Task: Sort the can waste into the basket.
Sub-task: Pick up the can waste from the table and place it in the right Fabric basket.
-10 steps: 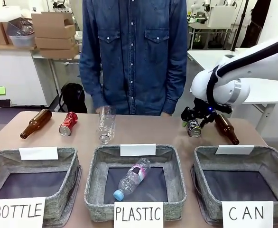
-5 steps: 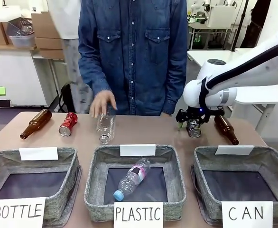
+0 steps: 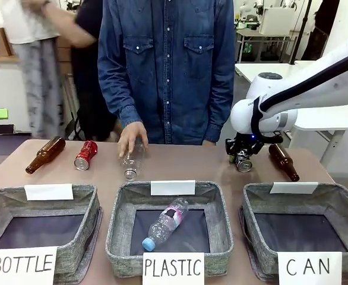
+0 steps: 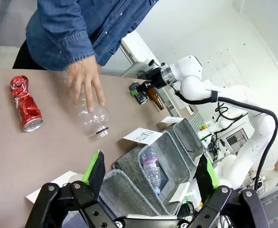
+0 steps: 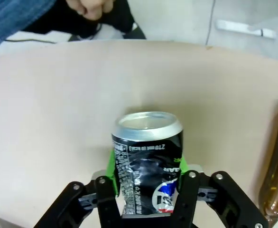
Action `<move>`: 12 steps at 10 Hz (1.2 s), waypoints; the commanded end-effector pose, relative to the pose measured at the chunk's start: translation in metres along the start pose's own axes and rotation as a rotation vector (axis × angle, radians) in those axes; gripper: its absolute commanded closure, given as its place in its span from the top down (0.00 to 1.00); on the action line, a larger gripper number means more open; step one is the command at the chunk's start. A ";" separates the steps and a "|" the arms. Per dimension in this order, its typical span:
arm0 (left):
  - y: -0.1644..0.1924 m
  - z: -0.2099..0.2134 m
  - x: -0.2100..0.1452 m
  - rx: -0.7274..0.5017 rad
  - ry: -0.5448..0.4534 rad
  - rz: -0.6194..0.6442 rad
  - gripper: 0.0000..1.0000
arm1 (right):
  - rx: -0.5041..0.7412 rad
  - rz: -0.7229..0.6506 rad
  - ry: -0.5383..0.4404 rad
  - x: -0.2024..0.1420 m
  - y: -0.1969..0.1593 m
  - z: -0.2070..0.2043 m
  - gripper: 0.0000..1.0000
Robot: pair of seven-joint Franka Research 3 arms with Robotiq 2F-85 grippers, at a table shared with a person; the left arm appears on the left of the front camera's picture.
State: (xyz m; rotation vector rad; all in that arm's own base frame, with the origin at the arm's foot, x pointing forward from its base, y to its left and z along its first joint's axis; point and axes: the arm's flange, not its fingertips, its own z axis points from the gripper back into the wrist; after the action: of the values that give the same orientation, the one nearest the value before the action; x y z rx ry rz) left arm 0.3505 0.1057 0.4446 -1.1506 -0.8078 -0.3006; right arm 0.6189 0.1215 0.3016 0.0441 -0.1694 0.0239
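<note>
My right gripper [image 3: 243, 155] is shut on the dark black-blue can [image 3: 243, 162], still resting on the table at the far right. In the right wrist view the can [image 5: 147, 159] sits between the green pads [image 5: 112, 165] with its silver end facing away. The red dented can [image 3: 85, 155] lies on the table at the far left, also seen as the red can [image 4: 26, 103] in the left wrist view. The "CAN" basket [image 3: 346, 205] stands at the front right with a dark inside. My left gripper [image 4: 148, 178] is open off to the left of the table.
The person's hand [image 3: 130, 135] rests on a clear plastic bottle [image 3: 132, 162] at mid table. Brown glass bottles lie at the far left [image 3: 44, 155] and far right [image 3: 284, 161]. The "PLASTIC" basket [image 3: 221, 222] holds a clear bottle [image 3: 165, 224]; the "BOTTLE" basket [image 3: 85, 228] stands at the front left.
The person's hand came down onto the clear bottle. My right gripper came down and closed on the dark can. Someone moved in the background at the left.
</note>
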 end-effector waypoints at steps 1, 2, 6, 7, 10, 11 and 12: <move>-0.001 -0.001 0.001 -0.014 -0.020 -0.021 1.00 | -0.069 -0.027 0.035 -0.001 0.004 -0.003 0.15; -0.001 -0.001 0.001 -0.014 -0.020 -0.021 1.00 | -0.061 -0.035 0.049 -0.001 0.002 -0.004 0.06; -0.001 -0.001 0.001 -0.014 -0.020 -0.021 1.00 | 0.016 -0.042 0.013 -0.008 -0.011 0.011 0.00; -0.001 -0.001 0.001 -0.014 -0.020 -0.021 1.00 | 0.070 -0.002 0.010 -0.014 -0.015 0.029 0.00; -0.001 -0.001 0.001 -0.014 -0.020 -0.021 1.00 | 0.327 0.122 0.016 -0.096 -0.050 0.164 0.00; -0.001 -0.001 0.001 -0.014 -0.020 -0.021 1.00 | 0.427 0.251 0.063 -0.133 -0.056 0.195 0.00; -0.001 -0.001 0.001 -0.014 -0.020 -0.021 1.00 | 0.458 0.353 0.067 -0.166 -0.057 0.213 0.00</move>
State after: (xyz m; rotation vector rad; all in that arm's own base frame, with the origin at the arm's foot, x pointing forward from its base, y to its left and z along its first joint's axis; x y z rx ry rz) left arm 0.3505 0.1057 0.4451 -1.1502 -0.8088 -0.3015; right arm 0.4628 0.0781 0.4727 0.4368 -0.1741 0.3054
